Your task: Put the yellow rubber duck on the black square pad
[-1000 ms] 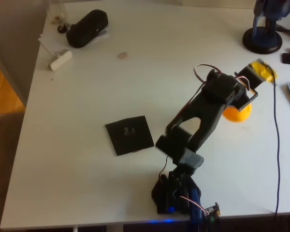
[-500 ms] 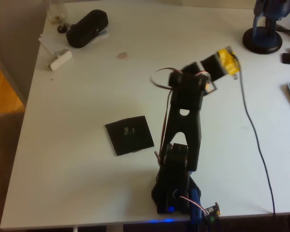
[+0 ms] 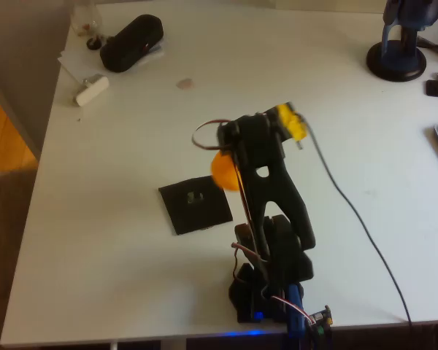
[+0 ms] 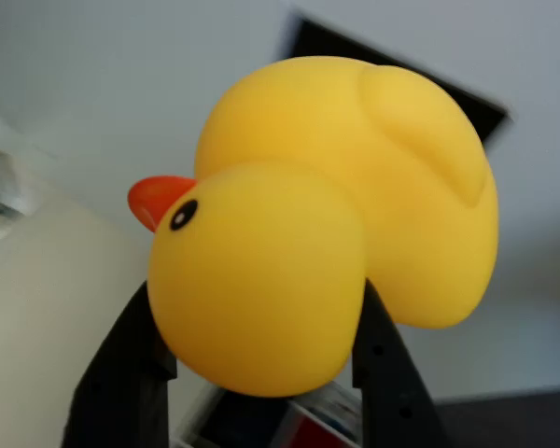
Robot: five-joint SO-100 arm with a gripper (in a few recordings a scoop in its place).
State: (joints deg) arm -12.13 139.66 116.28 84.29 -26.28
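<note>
Above the desk [image 3: 117, 182] | yellow rubber duck [image 4: 327, 224] clamped by head between jaws, gripper [image 4: 261, 355] aloft | duck just beside black square pad [image 3: 196, 203] | remaining: carry over pad, lower, release.

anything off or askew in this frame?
Only small things: the black square pad lies rotated against the table edges, and the yellow rubber duck sits sideways in the gripper, clamped by its head. No spill or damage shows.

White table [image 3: 131, 277], seemingly wooden floor [image 3: 4, 138]
</note>
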